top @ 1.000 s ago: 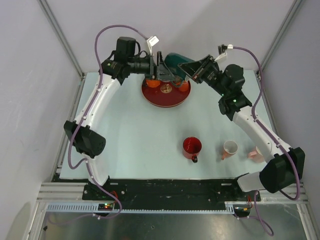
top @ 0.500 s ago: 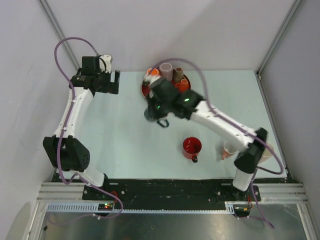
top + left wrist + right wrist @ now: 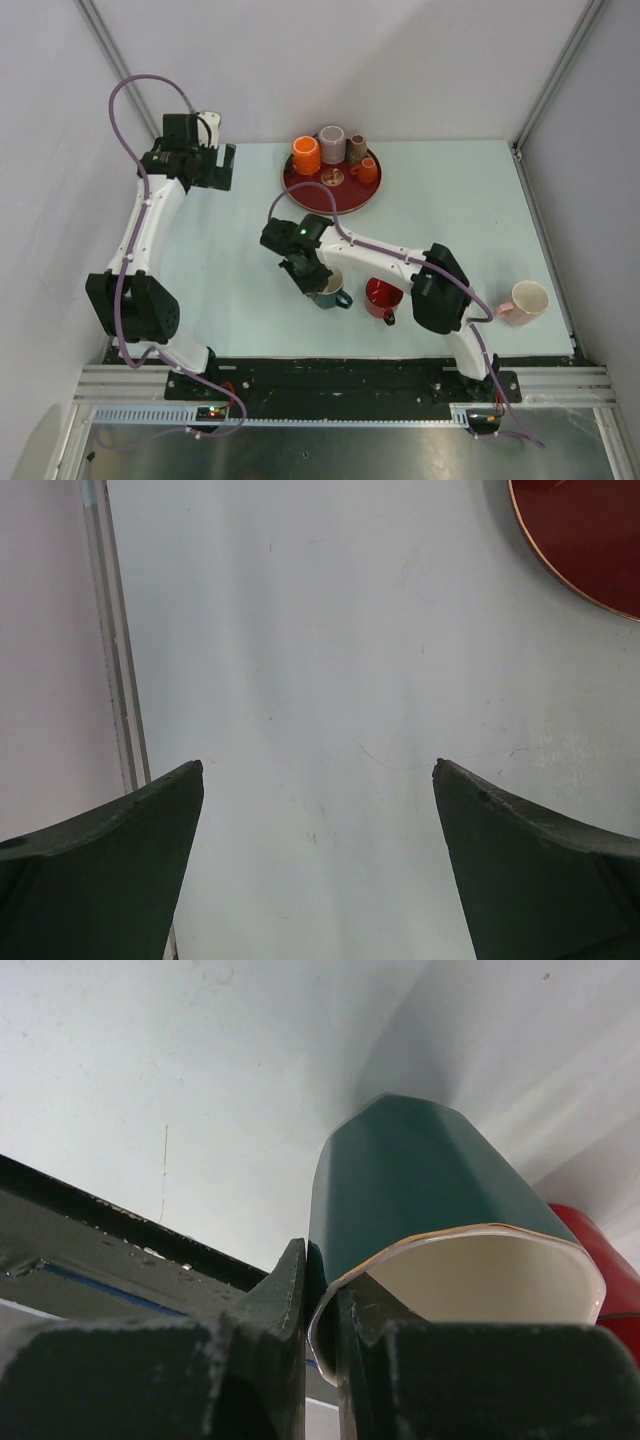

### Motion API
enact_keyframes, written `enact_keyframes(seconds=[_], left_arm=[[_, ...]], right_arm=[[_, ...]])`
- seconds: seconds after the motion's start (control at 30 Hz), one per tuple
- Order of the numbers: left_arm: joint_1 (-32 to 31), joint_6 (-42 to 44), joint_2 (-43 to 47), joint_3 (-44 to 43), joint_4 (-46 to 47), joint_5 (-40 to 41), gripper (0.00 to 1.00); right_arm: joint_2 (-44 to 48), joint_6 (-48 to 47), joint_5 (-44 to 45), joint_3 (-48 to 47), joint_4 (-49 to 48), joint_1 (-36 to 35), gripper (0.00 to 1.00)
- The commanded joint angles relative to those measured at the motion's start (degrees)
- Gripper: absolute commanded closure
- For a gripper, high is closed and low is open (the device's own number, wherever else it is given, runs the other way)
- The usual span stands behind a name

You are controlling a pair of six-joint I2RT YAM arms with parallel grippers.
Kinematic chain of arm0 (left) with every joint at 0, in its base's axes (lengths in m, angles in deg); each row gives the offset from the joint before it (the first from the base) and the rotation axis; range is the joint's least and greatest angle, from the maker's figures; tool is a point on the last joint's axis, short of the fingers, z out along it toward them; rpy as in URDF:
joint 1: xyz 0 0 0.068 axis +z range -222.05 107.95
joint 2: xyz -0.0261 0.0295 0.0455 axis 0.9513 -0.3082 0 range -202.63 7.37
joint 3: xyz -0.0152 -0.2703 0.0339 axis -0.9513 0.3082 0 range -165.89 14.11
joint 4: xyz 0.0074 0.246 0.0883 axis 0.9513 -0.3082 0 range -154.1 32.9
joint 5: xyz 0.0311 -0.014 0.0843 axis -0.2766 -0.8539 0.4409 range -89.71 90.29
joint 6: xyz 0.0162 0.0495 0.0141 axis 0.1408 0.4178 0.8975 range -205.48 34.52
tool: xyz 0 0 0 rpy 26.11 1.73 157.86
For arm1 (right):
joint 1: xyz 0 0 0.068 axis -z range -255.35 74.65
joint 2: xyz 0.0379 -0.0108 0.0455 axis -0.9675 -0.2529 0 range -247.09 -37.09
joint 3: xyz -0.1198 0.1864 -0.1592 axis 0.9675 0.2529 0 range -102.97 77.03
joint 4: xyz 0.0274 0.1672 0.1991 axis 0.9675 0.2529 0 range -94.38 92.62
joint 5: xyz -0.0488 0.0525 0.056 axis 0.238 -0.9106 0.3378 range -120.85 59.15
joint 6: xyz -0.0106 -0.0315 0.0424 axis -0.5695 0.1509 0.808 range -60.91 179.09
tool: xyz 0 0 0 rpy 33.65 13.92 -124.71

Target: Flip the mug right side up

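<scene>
A dark green, faceted ceramic mug (image 3: pixel 420 1175) with a cream inside sits low over the pale blue table (image 3: pixel 230 260), towards the near edge and well in front of the round red tray (image 3: pixel 310 195) of cups. From above, its mouth faces up, so it looks upright or close to it. Whether its base is resting flat on the table cannot be told.

The right gripper (image 3: pixel 318 1280) has its jaws nearly closed, pinching only the thin wall at the mug's rim, with one finger (image 3: pixel 280 1290) outside and one inside. The left gripper (image 3: pixel 318 770) hangs spread wide over bare table at the far left, holding nothing.

The risks, as I judge them:
- The hold is on one narrow spot of smooth rim, so the mug could swing or slide out if the arm moves sharply.
- If the jaws part while the base is tilted or off the surface, the mug could rock and tip back onto its side.
- A glossy red mug (image 3: pixel 384 295) stands just beside it on the right, and a tipping mug, or the arm pulling away, could knock it.
- The inner finger could catch the rim on the way out and drag the mug.
</scene>
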Motion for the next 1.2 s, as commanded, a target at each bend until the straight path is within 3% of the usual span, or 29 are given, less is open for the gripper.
enact_keyframes(seconds=[0.0,0.23,0.4,0.5,0.57,0.63,0.7,0.97,1.17], left_arm=[[-0.08,1.29,0.66,0.34,0.98,0.55,0.0],[-0.55,1.36,-0.29,0.21,1.09,-1.74,0.0],[-0.75,6.74,-4.21,-1.66,1.15,-11.07,0.0],[-1.58,13.29,-8.97,-5.37,1.31,-15.95,0.0],[-2.16,17.79,-13.29,-9.47,1.31,-20.21,0.0],[-2.89,23.46,-18.26,-15.15,1.35,-24.26,0.0],[-3.67,29.25,-23.74,-21.69,1.38,-27.06,0.0],[-5.79,42.45,-46.69,-48.17,1.74,-31.02,0.0],[-8.9,49.17,-53.06,-50.65,3.71,-24.22,0.03]], right_arm=[[1.1,0.32,0.49,-2.63,0.68,0.38,1.0],[2.67,-0.25,-3.04,1.17,-2.97,1.39,0.98],[3.25,-0.92,-5.41,2.59,-3.78,2.2,0.62],[4.32,-1.83,-5.45,2.95,-4.55,2.05,0.47],[5.55,-2.69,-5.85,2.82,-4.74,1.88,0.36],[7.59,-3.81,-6.98,2.84,-5.25,1.8,0.15],[10.54,-5.1,-8.14,3.06,-6.43,1.93,0.04],[27.02,-8.27,-12.31,11.94,-16.47,5.91,0.01],[34.84,-4.29,-10.12,17.0,-19.62,12.0,0.01]])
